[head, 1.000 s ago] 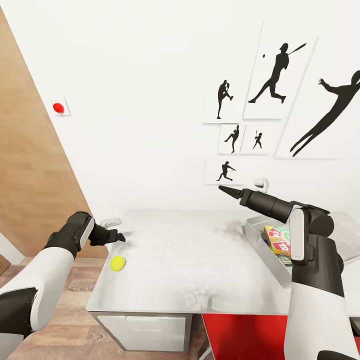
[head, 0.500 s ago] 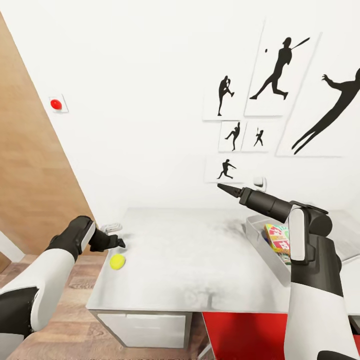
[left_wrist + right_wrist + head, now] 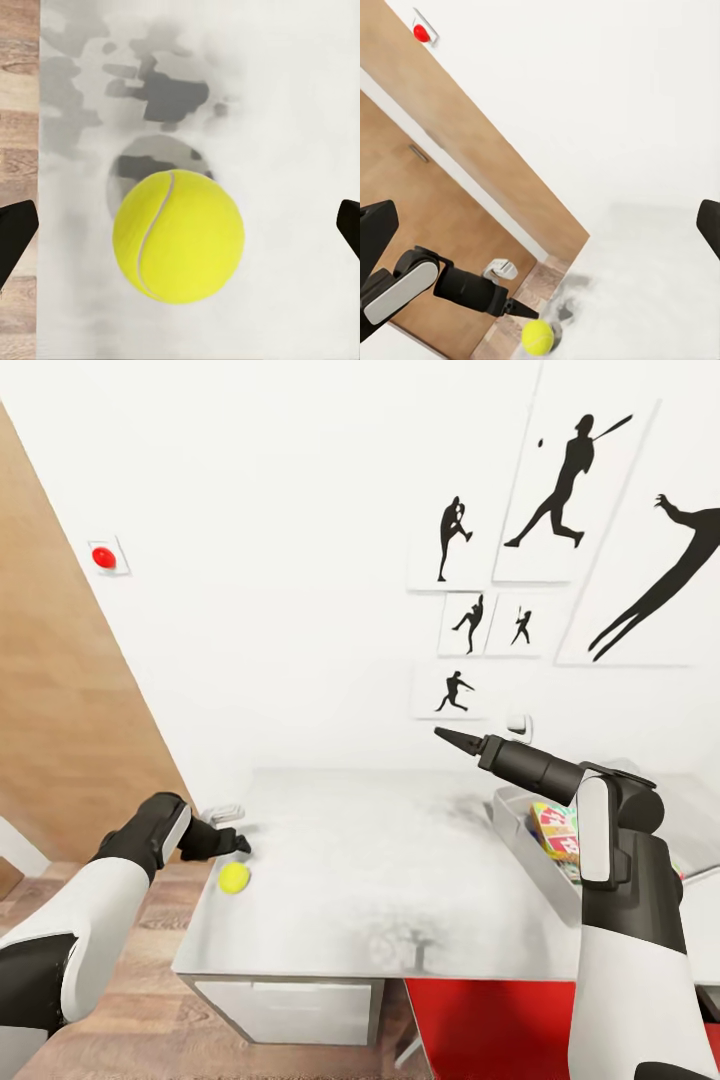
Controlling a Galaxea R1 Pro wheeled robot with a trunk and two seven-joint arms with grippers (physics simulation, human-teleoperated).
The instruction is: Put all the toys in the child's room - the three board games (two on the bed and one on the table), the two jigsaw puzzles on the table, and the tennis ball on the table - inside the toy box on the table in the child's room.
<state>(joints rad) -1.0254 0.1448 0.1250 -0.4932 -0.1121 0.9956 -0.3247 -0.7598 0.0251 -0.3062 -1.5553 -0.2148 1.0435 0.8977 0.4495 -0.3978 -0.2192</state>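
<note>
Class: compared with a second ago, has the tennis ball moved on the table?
No. The tennis ball stays near the table's left edge; the camera shifted.

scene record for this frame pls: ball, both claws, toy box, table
tennis ball: on the table, near its left edge, free
left claw: open, poised over the ball, fingertips either side of it, not touching
right claw: open, raised above the table, empty
toy box: at table's right side, colourful game box inside
table: pale grey, glossy
</note>
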